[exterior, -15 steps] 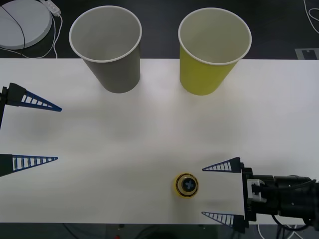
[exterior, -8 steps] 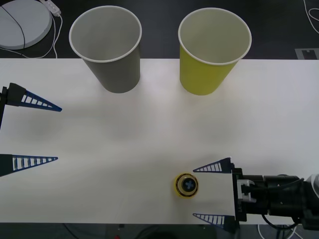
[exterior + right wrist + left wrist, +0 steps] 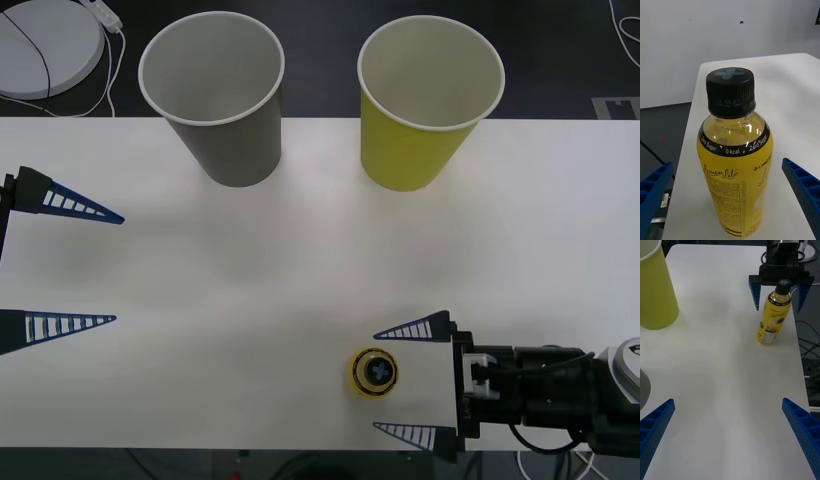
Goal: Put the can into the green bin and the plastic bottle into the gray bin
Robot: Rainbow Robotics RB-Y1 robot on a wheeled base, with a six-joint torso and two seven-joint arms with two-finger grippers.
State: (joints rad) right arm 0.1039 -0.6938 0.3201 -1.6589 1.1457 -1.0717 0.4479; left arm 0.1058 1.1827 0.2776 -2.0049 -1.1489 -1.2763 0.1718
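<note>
**Right gripper lines up on the bottle**

With its jaws spread wide, the right gripper (image 3: 410, 380) sits just right of the upright bottle (image 3: 373, 372) at the table's (image 3: 300, 260) near edge, tips reaching either side, nothing touching. The risk: an off-centre close could tip it off that edge. The gray bin (image 3: 215, 95) stands far left, the green bin (image 3: 428, 100) far right. The left gripper (image 3: 95, 265) waits at left, jaws wide.

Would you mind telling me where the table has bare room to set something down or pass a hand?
The widest free patch lies mid-table, bordered by the gray bin and green bin at the far edge, the open left gripper and the plastic bottle. It is crowded near the front edge, where the open right gripper flanks the bottle.
</note>
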